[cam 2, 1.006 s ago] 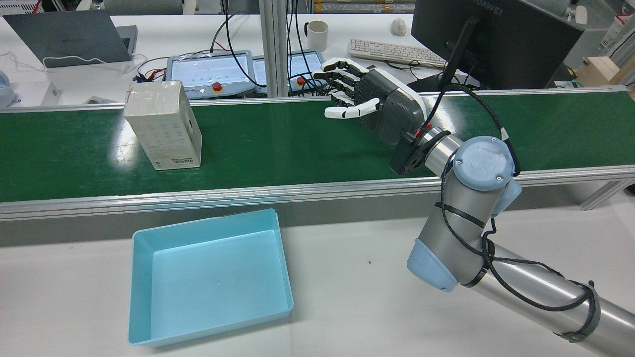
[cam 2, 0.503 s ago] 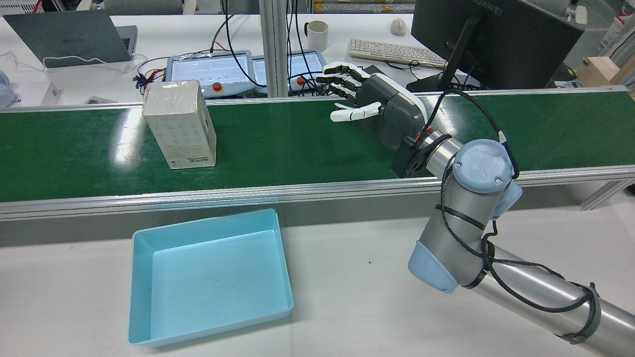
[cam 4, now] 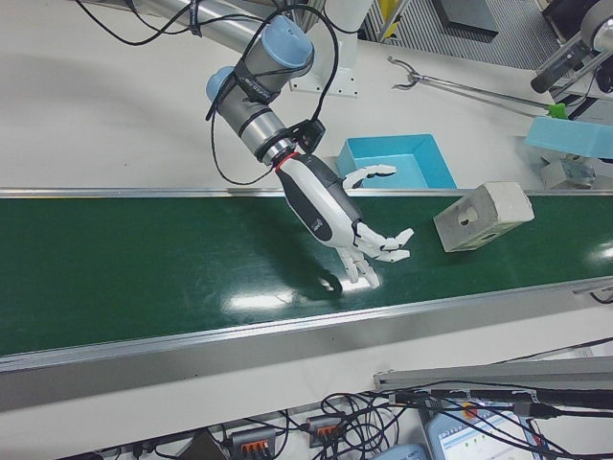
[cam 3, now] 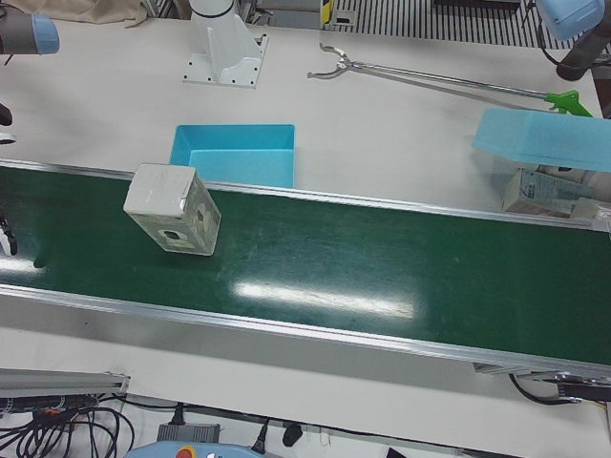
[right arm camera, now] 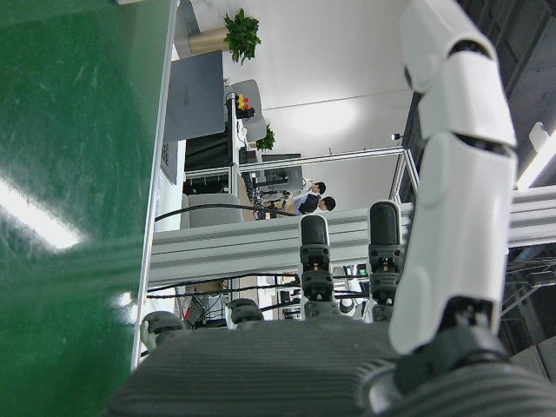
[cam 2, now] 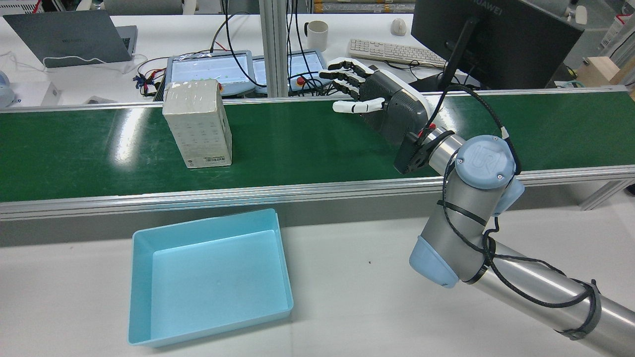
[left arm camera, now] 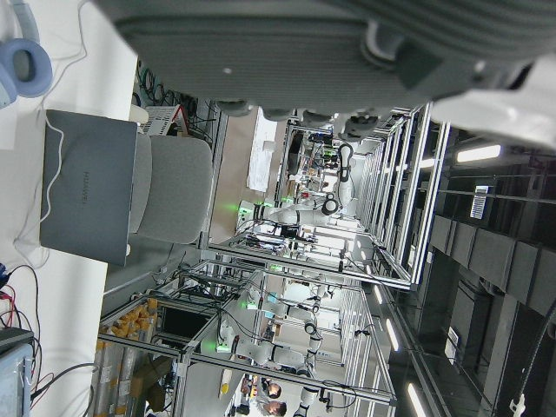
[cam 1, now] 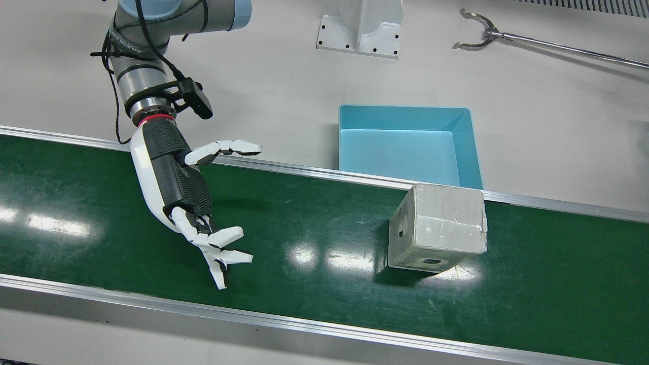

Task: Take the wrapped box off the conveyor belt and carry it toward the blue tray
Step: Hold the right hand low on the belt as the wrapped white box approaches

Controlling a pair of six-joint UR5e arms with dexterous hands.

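The wrapped box [cam 1: 438, 228] is a pale grey cube standing on the green conveyor belt [cam 1: 304, 218]; it also shows in the rear view [cam 2: 198, 124] and the right-front view [cam 4: 484, 216]. My right hand [cam 1: 177, 187] is open with fingers spread, hovering over the belt well apart from the box, palm turned toward it [cam 2: 382, 104]. The blue tray [cam 1: 405, 117] sits empty on the white table beside the belt, near the box [cam 2: 208, 277]. Of my left hand only part of the palm [left arm camera: 304, 52] and the fingertips show.
A long reacher tool [cam 1: 507, 35] lies on the table behind the tray. An arm pedestal [cam 1: 360, 25] stands at the back. Teach pendants [cam 2: 208, 69], a monitor [cam 2: 496, 39] and a keyboard lie beyond the belt's far rail. A second light blue tray [cam 3: 544, 138] lies at the table's end.
The box has travelled along the belt toward my right hand. The right hand has stayed open, shifting slightly toward the far rail.
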